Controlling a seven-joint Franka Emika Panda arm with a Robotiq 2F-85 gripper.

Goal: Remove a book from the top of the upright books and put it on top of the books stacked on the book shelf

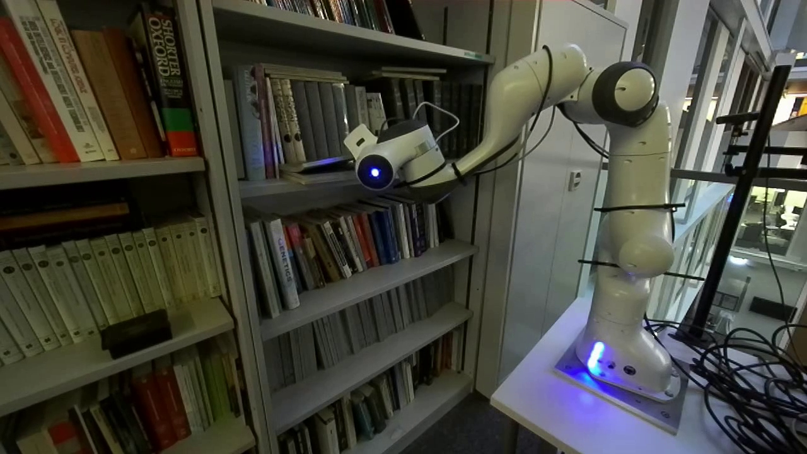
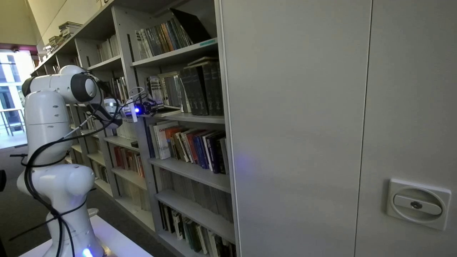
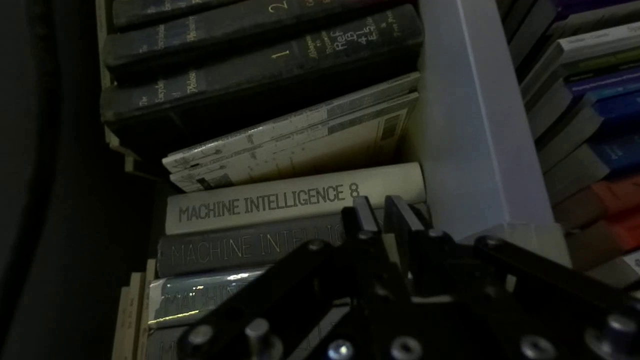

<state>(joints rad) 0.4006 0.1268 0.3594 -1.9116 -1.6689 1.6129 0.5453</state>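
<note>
Pointing into the book shelf point(image 1: 372, 281), the fingers point(image 3: 367, 216) nearly meet, their hold on anything unclear.

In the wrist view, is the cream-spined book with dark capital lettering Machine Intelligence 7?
No, the cream-spined book with dark capital lettering reads MACHINE INTELLIGENCE 8.

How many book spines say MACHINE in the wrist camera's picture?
3: the cream book marked 8, the grey book beside it and, faintly, the shiny book. The hand mostly covers another spine; more may be hidden.
</note>
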